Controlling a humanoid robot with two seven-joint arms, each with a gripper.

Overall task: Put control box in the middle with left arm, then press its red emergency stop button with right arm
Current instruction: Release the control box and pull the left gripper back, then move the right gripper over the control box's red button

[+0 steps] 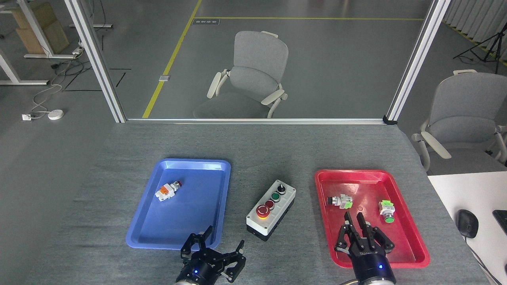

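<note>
The control box (271, 209) is long, with a light grey top, black base, and black knob, green, small red and large red buttons. The left gripper (222, 247) is spread empty; the right gripper (353, 220) has its fingers partly closed.

Control box (271, 209) lies on the table (257, 146) between two trays: left tray (150, 225) holds one push-button part (168, 190); right tray (400, 206) holds two (340, 201) (387, 210). Left gripper (222, 248) sits near-left of the box; right gripper (354, 219) over the right tray.
</note>
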